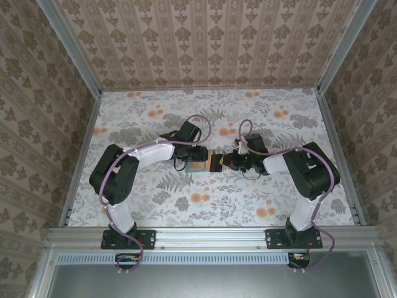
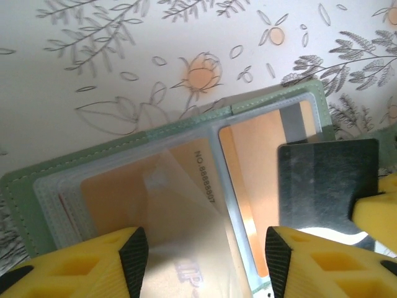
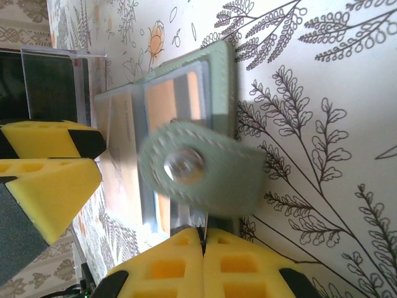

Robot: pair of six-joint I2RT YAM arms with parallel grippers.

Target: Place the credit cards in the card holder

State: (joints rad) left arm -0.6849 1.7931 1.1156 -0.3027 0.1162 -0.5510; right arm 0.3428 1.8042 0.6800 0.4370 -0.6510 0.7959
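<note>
- The counter (image 1: pixel 155 205) wears a pale cloth printed with grey ferns and orange blossoms. Patterned beige walls (image 1: pixel 205 43) close it in on three sides, and a metal rail (image 1: pixel 211 234) runs along the bottom of the overhead frame.
- The left arm (image 1: pixel 146 152) and right arm (image 1: pixel 298 161) both bend inward and meet at mid-frame.
- The card holder (image 1: pixel 200 164) lies open and flat between them at the centre of the counter. The credit cards (image 2: pixel 260 155) show orange under its clear sleeves.
- The left fingers (image 2: pixel 127 251) stand well apart at the bottom of their wrist view and clasp nothing. A clear sleeve flap rises between them.
- The right fingers (image 3: pixel 167 261) are pressed together at the bottom of their view. The holder's blurred green snap tab (image 3: pixel 198 171) sits just above the tips. Whether they pinch a thin edge of it I cannot tell.
</note>
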